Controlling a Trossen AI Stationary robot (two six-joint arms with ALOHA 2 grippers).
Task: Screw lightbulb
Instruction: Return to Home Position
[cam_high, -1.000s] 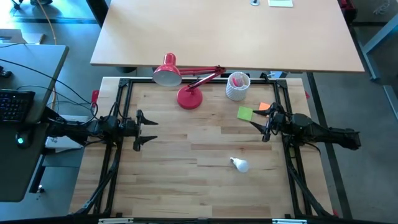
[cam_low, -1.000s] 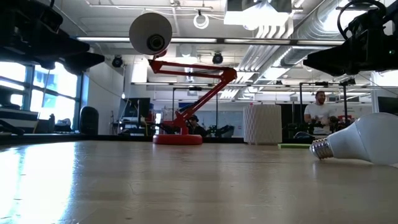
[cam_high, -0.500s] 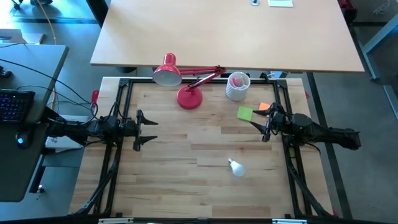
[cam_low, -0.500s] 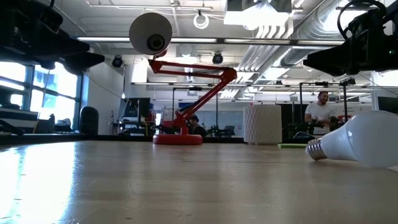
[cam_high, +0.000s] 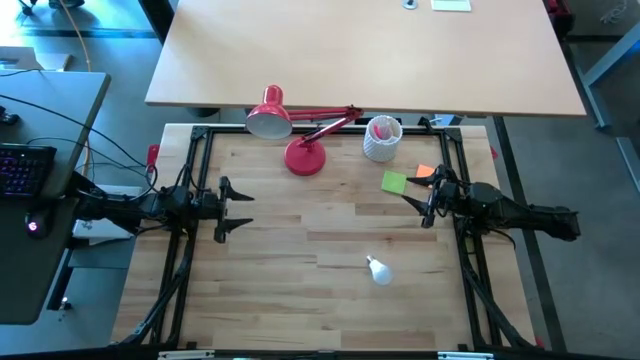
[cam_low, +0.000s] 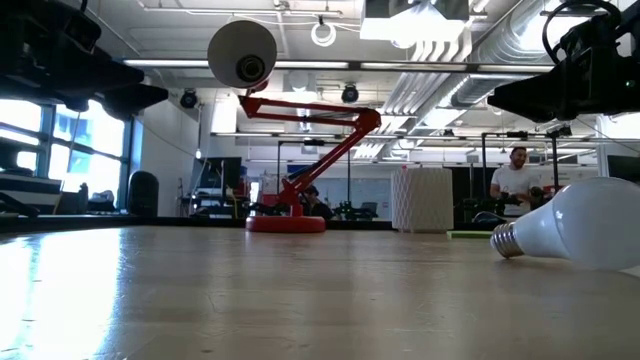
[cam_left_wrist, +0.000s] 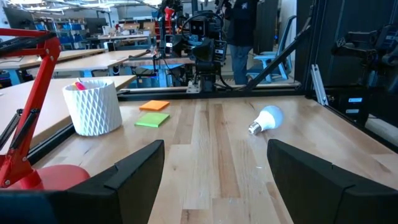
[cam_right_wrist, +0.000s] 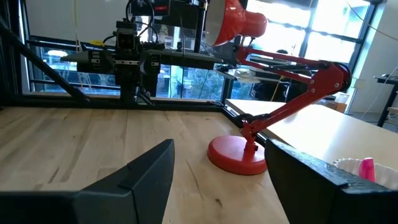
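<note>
The white lightbulb (cam_high: 378, 268) lies on its side on the wooden table (cam_high: 300, 300), right of the middle and toward the near edge; it also shows in the low view (cam_low: 575, 225) and the left wrist view (cam_left_wrist: 266, 118). The red lamp stands on its round base (cam_high: 304, 157) at the far edge. Its shade (cam_high: 270, 115) is held up on the jointed arm, its mouth (cam_low: 241, 52) facing the near side. My left gripper (cam_high: 235, 208) hovers open at the table's left. My right gripper (cam_high: 415, 200) hovers open at the right. Both point level toward the middle with nothing between their fingers.
A white perforated pen cup (cam_high: 381, 138) stands right of the lamp base. Green (cam_high: 395, 181) and orange (cam_high: 426, 171) sticky notes lie just beyond my right gripper. A black frame (cam_high: 195, 135) borders the table. A person (cam_low: 517, 180) sits in the room behind.
The lightbulb has rolled a little toward the table's left and near edges, then almost stopped.
</note>
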